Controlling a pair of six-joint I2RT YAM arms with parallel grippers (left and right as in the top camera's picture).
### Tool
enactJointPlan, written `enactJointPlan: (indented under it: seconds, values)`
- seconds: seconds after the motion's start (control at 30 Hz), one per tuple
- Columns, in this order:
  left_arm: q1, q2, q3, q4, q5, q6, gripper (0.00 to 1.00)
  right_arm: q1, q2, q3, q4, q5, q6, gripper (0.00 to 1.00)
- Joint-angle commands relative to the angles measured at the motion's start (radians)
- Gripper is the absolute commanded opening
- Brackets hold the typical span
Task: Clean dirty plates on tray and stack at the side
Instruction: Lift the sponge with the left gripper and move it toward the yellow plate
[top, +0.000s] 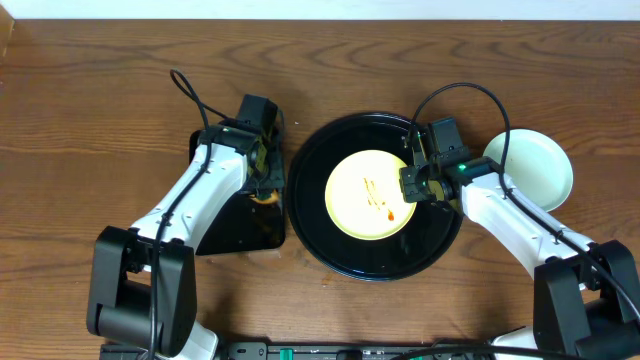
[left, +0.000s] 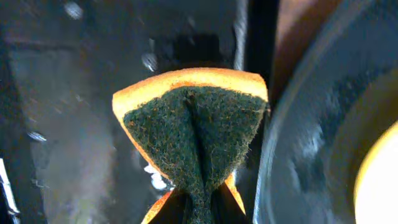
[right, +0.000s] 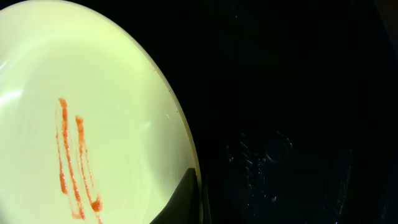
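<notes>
Sauce (right: 71, 155) streaks the yellow plate (top: 370, 193) centred in the tray (top: 322, 228), your right gripper (top: 412, 190) pinching its rim (mint plate (top: 535, 170) just right of the tray), your left gripper (top: 265, 192) clamping a sponge (left: 196, 130) left of the tray.

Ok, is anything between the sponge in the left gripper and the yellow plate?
Only the right rim of the black rectangular tray and the raised left rim of the round tray lie between the sponge and the yellow plate; the left gripper would likely need to carry it over. The right gripper is at the plate's right edge, off that path.
</notes>
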Motion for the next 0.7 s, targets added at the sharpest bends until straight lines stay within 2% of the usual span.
enactJointPlan:
  seconds: [0.0,0.5,0.67]
  values:
    - [-0.001,-0.003,0.021,-0.02,0.058,-0.005,0.08,-0.004,0.01,0.004,0.0,0.017,-0.01,0.02]
    - [-0.002,-0.053,0.045,0.03,0.062,0.024,0.07,-0.004,0.01,0.003,0.0,0.017,-0.01,0.02]
    - [-0.032,-0.097,0.055,0.118,0.124,0.025,0.07,-0.004,0.01,0.004,0.003,0.012,-0.01,0.02]
